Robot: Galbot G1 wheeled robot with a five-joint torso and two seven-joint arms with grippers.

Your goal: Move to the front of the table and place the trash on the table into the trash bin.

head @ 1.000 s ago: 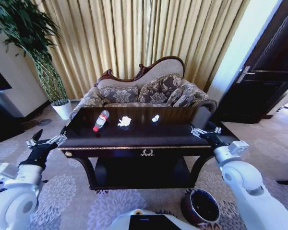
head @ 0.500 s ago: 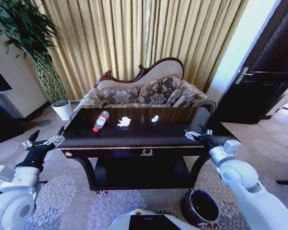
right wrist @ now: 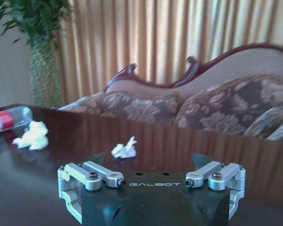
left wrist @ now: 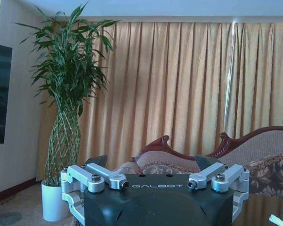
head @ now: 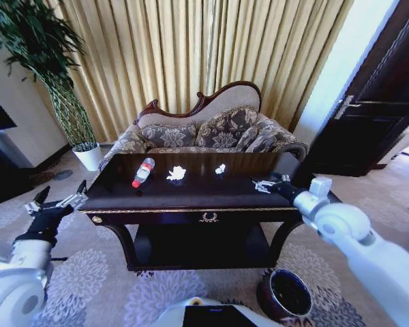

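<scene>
Three bits of trash, head view: bottle (head: 143, 172) lying on its side on the tabletop (head: 191, 194), bigger paper wad (head: 176, 174) just beside it, smaller paper wad (head: 221, 168) further right.
Right gripper, head view: right gripper (head: 264, 184) over the tabletop's right part, fingers apart, near the smaller wad but not touching.
Left gripper, head view: left gripper (head: 54, 201) off the table's left end, fingers spread, idle.
Bin, head view: trash bin (head: 285, 293) on the floor by the right front leg, fully in view.
Left wrist view: curtain and plant; fingertips hardly visible.
Right wrist view: smaller wad (right wrist: 124, 149) dead ahead.
Handling, my guess: wads light, soft, pinch anywhere; bottle smooth, may roll, grip across its middle.
Unclear: whether the bottle is empty.
</scene>
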